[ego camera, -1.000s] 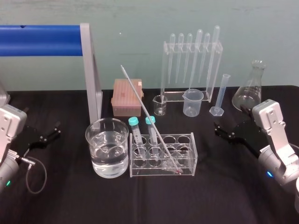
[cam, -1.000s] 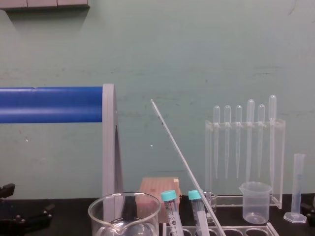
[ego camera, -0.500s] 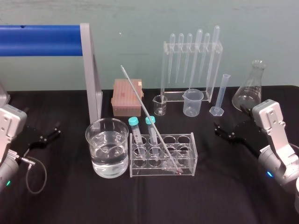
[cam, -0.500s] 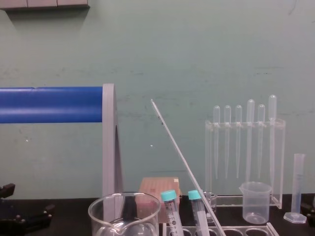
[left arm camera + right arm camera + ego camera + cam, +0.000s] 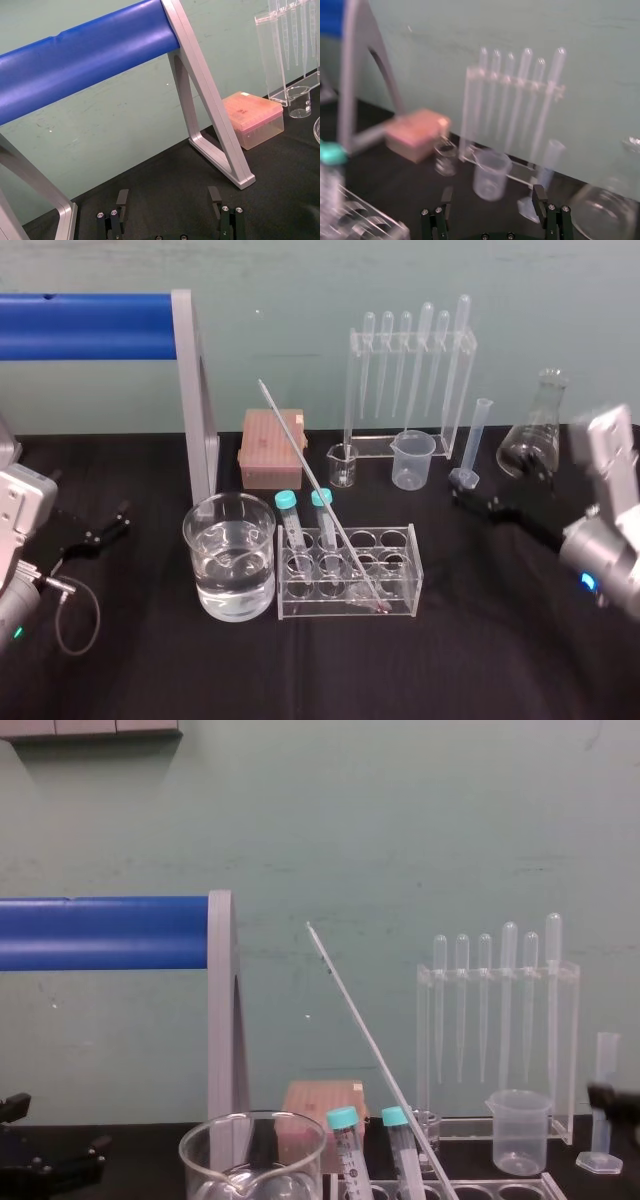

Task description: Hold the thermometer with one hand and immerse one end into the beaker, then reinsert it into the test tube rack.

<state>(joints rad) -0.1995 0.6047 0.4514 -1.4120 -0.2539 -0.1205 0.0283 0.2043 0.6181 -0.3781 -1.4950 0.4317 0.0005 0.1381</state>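
The thermometer (image 5: pixel 315 485), a long thin glass rod, leans in the test tube rack (image 5: pixel 412 570) at the table's middle, its top tilted back and left; it also shows in the chest view (image 5: pixel 370 1045). The beaker (image 5: pixel 229 570), wide and holding water, stands just left of the rack. My right gripper (image 5: pixel 472 500) hovers open right of the rack, near the graduated cylinder; nothing sits between its fingers (image 5: pixel 538 196). My left gripper (image 5: pixel 100 528) rests open at the far left, empty in the left wrist view (image 5: pixel 168 197).
Two teal-capped tubes (image 5: pixel 290 515) stand in the rack's left holes. Behind are a pink box (image 5: pixel 272 445), a pipette stand (image 5: pixel 410 380), a small glass beaker (image 5: pixel 342 465), a plastic beaker (image 5: pixel 413 460), a graduated cylinder (image 5: pixel 475 440) and a flask (image 5: pixel 535 430). A blue bar on a grey frame (image 5: pixel 195 390) stands at the left.
My right arm has risen and its gripper has shifted up and back toward the graduated cylinder, still open. The left arm and the glassware have not moved.
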